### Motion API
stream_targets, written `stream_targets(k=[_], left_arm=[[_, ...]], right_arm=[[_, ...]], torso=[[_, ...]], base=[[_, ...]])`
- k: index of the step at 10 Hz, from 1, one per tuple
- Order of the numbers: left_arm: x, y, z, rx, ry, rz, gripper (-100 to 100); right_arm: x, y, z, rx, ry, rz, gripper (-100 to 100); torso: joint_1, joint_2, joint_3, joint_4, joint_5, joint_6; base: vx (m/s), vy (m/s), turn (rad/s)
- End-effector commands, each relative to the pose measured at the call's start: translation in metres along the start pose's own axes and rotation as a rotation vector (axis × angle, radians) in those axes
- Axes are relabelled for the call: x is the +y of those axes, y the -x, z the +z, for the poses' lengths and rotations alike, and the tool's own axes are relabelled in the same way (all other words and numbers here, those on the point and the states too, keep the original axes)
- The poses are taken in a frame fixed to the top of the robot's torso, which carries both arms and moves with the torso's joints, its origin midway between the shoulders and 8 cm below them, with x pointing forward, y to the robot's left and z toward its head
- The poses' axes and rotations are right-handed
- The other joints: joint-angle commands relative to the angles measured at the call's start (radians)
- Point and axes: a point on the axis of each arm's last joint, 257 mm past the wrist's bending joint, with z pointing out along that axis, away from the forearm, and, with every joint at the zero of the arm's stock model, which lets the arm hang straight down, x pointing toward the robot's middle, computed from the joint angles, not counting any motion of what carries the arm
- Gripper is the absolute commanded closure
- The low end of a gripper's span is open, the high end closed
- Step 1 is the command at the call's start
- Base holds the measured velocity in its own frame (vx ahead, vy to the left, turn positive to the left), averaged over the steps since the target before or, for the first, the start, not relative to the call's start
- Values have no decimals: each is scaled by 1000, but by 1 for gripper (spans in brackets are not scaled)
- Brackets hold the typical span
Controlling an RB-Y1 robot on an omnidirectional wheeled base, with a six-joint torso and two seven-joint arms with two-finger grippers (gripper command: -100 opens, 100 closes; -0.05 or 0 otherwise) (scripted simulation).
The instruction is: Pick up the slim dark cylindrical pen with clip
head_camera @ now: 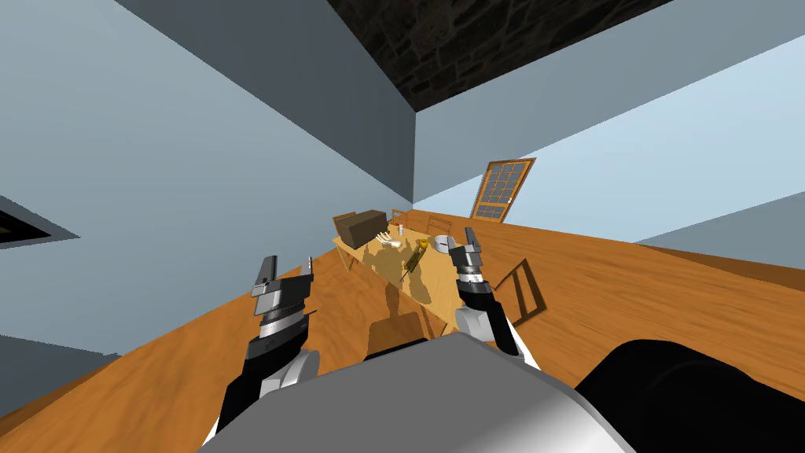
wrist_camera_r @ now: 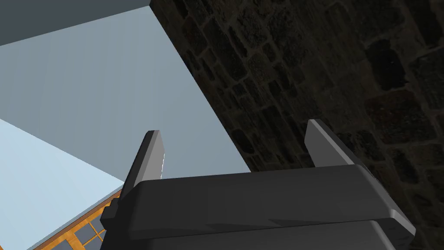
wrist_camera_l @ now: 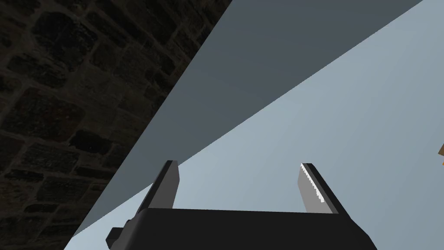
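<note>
A wooden table (head_camera: pixel 440 291) stands some way ahead in the head view. On it lies a slim dark object (head_camera: pixel 410 264), possibly the pen, too small to show a clip. My left gripper (head_camera: pixel 288 269) is raised left of the table and well short of it, its fingers open and empty, as in the left wrist view (wrist_camera_l: pixel 240 186). My right gripper (head_camera: pixel 462 244) is held up in front of the table's right side, likewise open and empty in the right wrist view (wrist_camera_r: pixel 238 149). Neither gripper is near the dark object.
The table also carries a brown box (head_camera: pixel 360 228), a pale skeletal hand (head_camera: pixel 385 238), a small bottle (head_camera: pixel 401 230), a yellow-topped thing (head_camera: pixel 422 245) and a white bowl (head_camera: pixel 442 242). A chair (head_camera: pixel 524 289) stands to the table's right. A glazed wooden door (head_camera: pixel 500 190) is behind.
</note>
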Motion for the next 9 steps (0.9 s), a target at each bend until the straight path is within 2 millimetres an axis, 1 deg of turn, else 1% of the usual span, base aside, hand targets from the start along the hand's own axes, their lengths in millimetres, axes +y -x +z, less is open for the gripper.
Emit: stream_targets(k=[1, 3, 6, 7, 9], left_arm=[[0, 0, 0, 0, 0, 0, 0], [0, 0, 0, 0, 0, 0, 0], [0, 0, 0, 0, 0, 0, 0], [0, 0, 0, 0, 0, 0, 0], [0, 0, 0, 0, 0, 0, 0]], right_arm=[[-9, 4, 2, 20, -30, 0, -100], [-23, 13, 4, 25, -74, 9, -100], [-53, 37, 7, 2, -168, 45, -100], [-55, 37, 6, 1, -176, 45, -100], [-79, 61, 5, -35, -249, 85, -100]], torso=[[0, 0, 0, 0, 0, 0], [4, -3, -1, -1, 1, 0], [7, -5, -3, -1, 1, 0], [7, -6, -4, -1, 2, 0], [5, -4, -3, -1, 1, 0]], base=[[21, 37, 58], [51, 75, 54], [74, 106, 67], [64, 79, 32], [67, 84, 75]])
